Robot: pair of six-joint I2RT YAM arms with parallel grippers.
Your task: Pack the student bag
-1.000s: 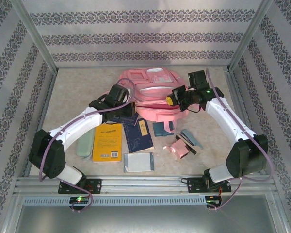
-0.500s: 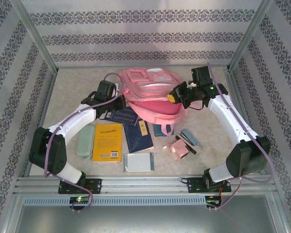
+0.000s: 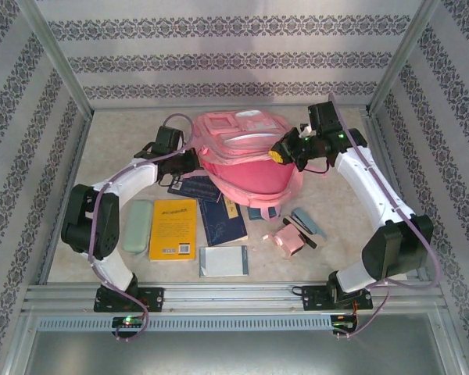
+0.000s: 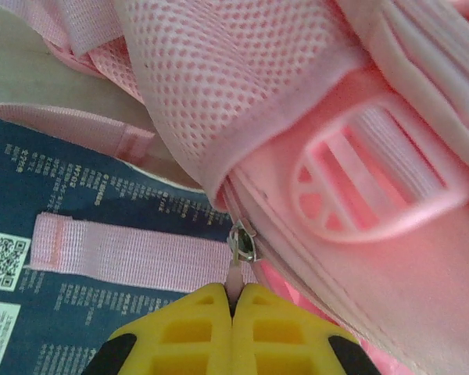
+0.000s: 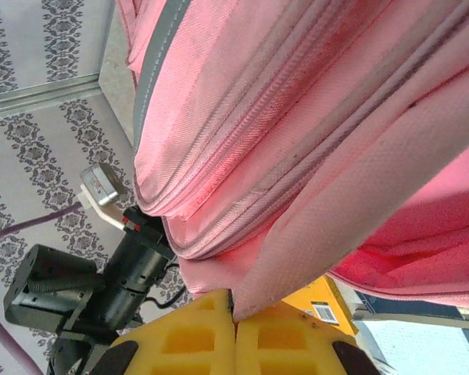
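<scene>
Patterned paper walls close in a pale speckled table, and the student bag lies at its far middle between the two arms, partly over a dark blue book. The left gripper has its yellow fingers pinched tight on the tab of the zipper pull, low on the bag's left side beside a pink buckle. The right gripper is clenched on a fold of the bag's pink fabric on the opposite side, lifting it.

This looks like unzipping. To do it well, I'd draw the tab along the line of the zip rather than away from it, with the right arm holding the cloth taut so the slider doesn't bunch the mesh.

How far the zip is open I cannot tell, though the bag's mouth gapes wide open. Nor is it plain which panel the right fingers hold. A yellow book waits nearby
</scene>
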